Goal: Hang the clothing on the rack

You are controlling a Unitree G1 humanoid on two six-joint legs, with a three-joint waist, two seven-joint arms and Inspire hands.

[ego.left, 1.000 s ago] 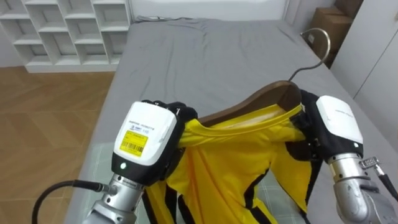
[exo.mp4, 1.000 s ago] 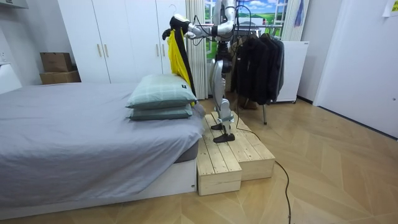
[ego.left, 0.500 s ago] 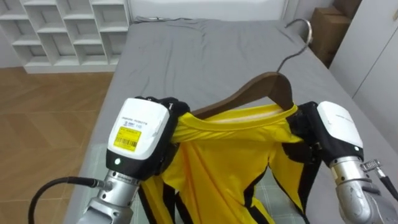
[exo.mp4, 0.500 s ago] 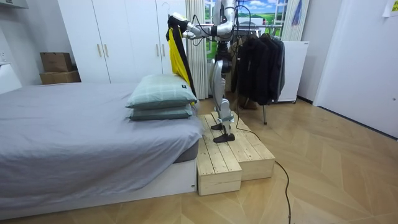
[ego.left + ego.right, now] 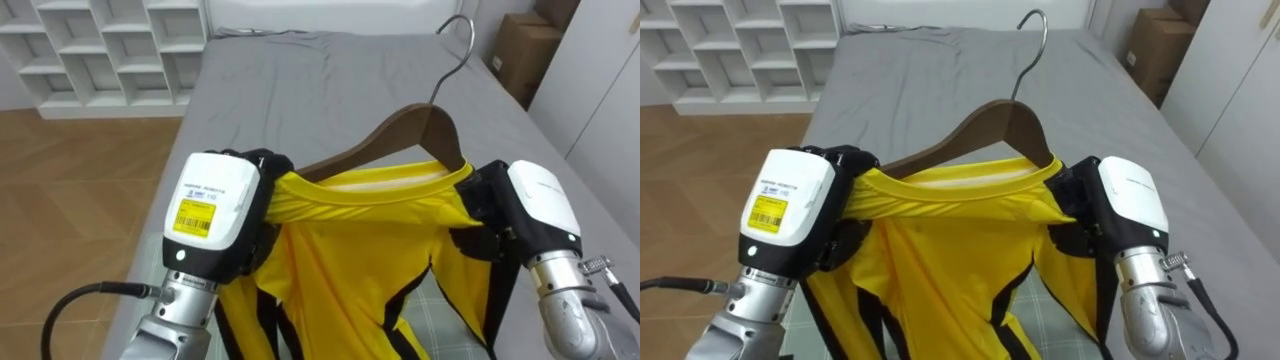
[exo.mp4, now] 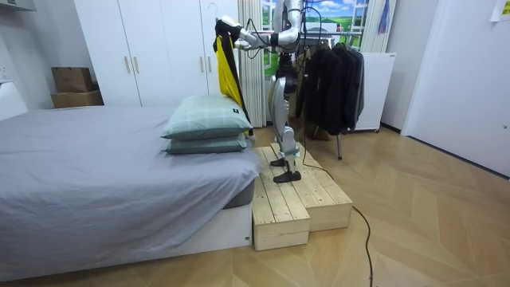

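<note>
Change: hanger [image 5: 425, 130] and shirt [image 5: 370, 240] at about the same height as a second ago.
Left hand [image 5: 212, 212]: clenched on shirt's shoulder; yellow sticker, print unreadable.
Right hand [image 5: 535, 205]: clenched on other shoulder.
Shirt: on hanger, above bed [image 5: 300, 90].

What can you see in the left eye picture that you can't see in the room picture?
Left eye view: the brown hanger inside the shirt, with its metal hook, and white shelves. Room view: two pillows, the wooden step under the robot and a rack of dark clothes. Both: the yellow shirt held up by the left robot hand and right robot hand, and the grey bed.
</note>
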